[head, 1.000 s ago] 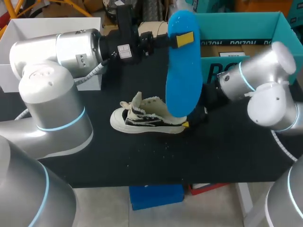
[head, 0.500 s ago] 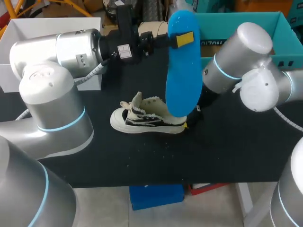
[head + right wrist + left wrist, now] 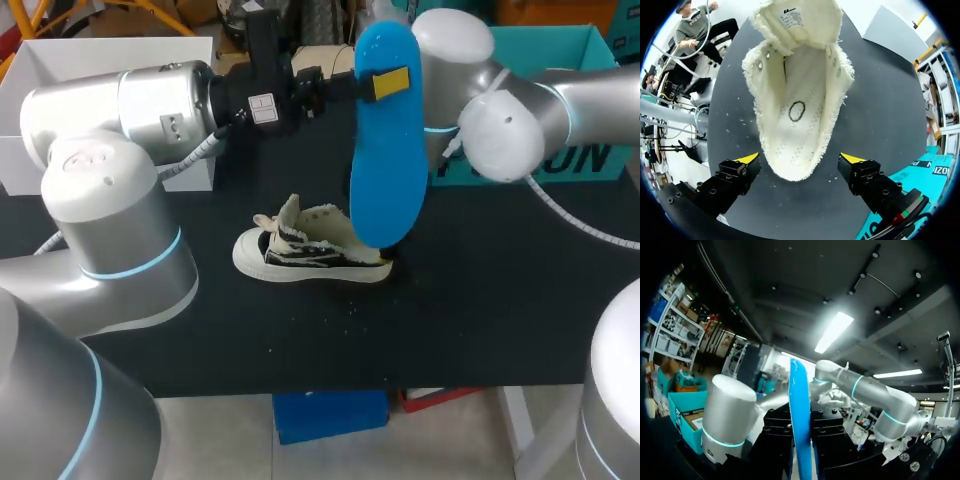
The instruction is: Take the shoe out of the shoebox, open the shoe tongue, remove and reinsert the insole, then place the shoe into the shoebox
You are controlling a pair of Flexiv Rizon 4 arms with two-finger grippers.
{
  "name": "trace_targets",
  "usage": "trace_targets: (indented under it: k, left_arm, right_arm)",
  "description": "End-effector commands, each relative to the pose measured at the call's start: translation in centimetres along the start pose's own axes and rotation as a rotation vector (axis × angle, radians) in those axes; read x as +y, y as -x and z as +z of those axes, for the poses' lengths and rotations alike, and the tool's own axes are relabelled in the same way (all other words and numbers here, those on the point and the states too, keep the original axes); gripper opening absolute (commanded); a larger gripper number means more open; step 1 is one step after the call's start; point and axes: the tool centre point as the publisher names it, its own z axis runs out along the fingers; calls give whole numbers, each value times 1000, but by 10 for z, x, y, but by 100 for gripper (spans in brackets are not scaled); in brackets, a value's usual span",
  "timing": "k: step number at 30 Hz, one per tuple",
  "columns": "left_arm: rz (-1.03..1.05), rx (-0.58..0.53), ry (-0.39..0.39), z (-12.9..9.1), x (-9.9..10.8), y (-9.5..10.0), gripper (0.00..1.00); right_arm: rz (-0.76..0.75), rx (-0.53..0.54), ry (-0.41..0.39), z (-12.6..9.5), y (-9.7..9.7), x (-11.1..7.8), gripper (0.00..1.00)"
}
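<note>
A cream and black shoe [image 3: 310, 250] lies on the black table, toe to the left. Above its heel my left gripper [image 3: 388, 82] holds a blue insole [image 3: 385, 170] upright, shut on its upper part. In the left wrist view the insole [image 3: 801, 415] stands edge-on between the black fingers of that gripper [image 3: 801, 445]. My right arm [image 3: 470, 80] comes in from the right; the insole hides its gripper in the head view. The right wrist view looks down into the shoe [image 3: 797, 100], tongue pulled forward and no insole inside. My right gripper [image 3: 800, 160] is open, its tips either side of the heel, clear of it.
The teal shoebox [image 3: 590, 60] stands at the back right, partly behind my right arm, and shows beside the right gripper [image 3: 910, 175]. A white box [image 3: 100, 55] sits at the back left. Bare black table [image 3: 470, 310] lies in front of and to the right of the shoe.
My right arm has swung up and back toward the shoebox, its gripper turning but staying low at the shoe's heel. The left arm, the insole and the shoe have not moved.
</note>
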Motion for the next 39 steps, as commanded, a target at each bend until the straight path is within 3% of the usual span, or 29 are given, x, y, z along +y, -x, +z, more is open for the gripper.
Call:
trace_targets:
  k: [1, 15, 31, 39]
  left_arm:
    - [-1, -1, 4, 0, 0, -1, 0]
    - [-1, -1, 4, 0, 0, -1, 0]
    - [-1, -1, 4, 0, 0, -1, 0]
    - [-1, -1, 4, 0, 0, -1, 0]
  right_arm:
    - [16, -10, -196, 0, -4, 5, 100]
    - [62, 2, -118, 9, -9, 16, 100]
    - [61, -4, -109, 9, -10, 18, 100]
    - [32, 12, -25, 6, -15, 19, 100]
